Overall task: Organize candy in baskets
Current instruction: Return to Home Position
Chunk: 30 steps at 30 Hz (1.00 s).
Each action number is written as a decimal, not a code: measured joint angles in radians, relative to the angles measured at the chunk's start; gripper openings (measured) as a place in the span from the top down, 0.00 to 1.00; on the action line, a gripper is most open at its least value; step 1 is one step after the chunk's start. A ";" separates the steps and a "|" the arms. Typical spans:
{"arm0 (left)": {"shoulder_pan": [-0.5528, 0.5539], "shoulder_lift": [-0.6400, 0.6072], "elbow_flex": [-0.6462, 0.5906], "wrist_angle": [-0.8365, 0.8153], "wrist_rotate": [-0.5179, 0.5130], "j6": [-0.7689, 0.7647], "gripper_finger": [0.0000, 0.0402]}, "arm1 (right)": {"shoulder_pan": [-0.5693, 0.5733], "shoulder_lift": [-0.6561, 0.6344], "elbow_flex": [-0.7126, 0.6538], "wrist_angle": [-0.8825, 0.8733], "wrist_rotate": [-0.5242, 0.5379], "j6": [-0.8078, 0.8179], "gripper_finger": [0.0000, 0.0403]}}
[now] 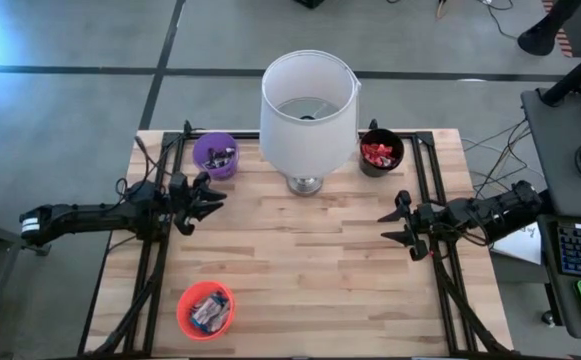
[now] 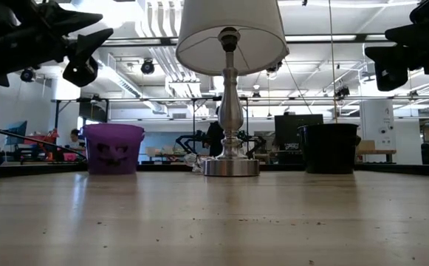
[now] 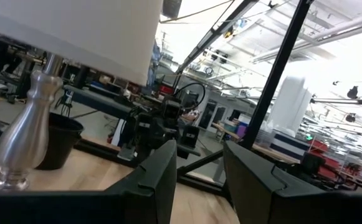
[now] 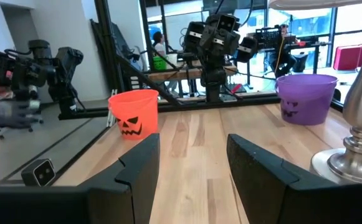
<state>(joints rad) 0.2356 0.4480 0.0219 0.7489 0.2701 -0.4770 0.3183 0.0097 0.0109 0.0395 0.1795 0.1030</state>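
From where I stand, the wooden table [image 1: 320, 290] looks sorted, and I can spot no loose candy on the boards. The purple basket [image 1: 215, 155] sits at the upper left of the high view, just beside the lamp [image 1: 308, 100], with dark-wrapped bars [image 1: 222, 156] inside. The black basket [image 1: 381, 152], on the lamp's other side, holds red bars [image 1: 376, 152]. The orange basket [image 1: 206, 308], down at the lower left, holds blue-and-white bars [image 1: 208, 313].

The left gripper [image 1: 212, 198] hangs at middle left, a little below the purple basket in the frame and raised clear of the table. Its fingers are partly open with nothing between them. The right gripper [image 1: 390, 228] hovers at middle right, well apart from every basket, also partly open and empty. To my eye the sorting is done and only parking the arms is left.

The bars look light and small, and their shiny wrappers are likely slick and crinkly. A pinch across the narrow width at mid-length should hold best, gently enough not to crush the chocolate. The baskets look like thin plastic cups that would slide or tip if nudged, so any move is best made by the rim.
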 joint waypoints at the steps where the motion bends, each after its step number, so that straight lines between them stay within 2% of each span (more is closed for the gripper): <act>1: 0.000 0.000 0.000 -0.006 0.001 -0.002 0.72 | 0.000 0.000 0.000 0.000 0.000 0.000 0.56; 6: 0.000 0.000 0.000 -0.033 0.031 -0.007 0.72 | 0.000 0.000 0.000 0.000 0.000 0.000 0.56; 12: 0.000 -0.011 0.000 0.012 0.036 0.200 0.72 | 0.000 0.000 0.000 0.000 0.000 0.001 0.56; 16: -0.001 -0.049 0.000 0.025 0.036 0.250 0.72 | 0.000 0.000 0.000 0.000 0.000 0.000 0.56; 19: -0.001 -0.102 0.000 0.025 0.036 0.321 0.72 | 0.000 0.000 0.000 0.000 0.000 0.000 0.56; 23: -0.001 -0.199 0.000 -0.004 0.036 0.335 0.72 | 0.000 0.000 0.000 0.001 0.000 0.000 0.56; 30: -0.001 -0.405 -0.002 -0.143 0.036 0.390 0.72 | 0.000 0.000 -0.001 0.001 0.001 -0.001 0.56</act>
<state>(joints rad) 0.2344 0.0426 0.0199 0.6062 0.3058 -0.0868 0.3183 0.0097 0.0101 0.0406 0.1802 0.1024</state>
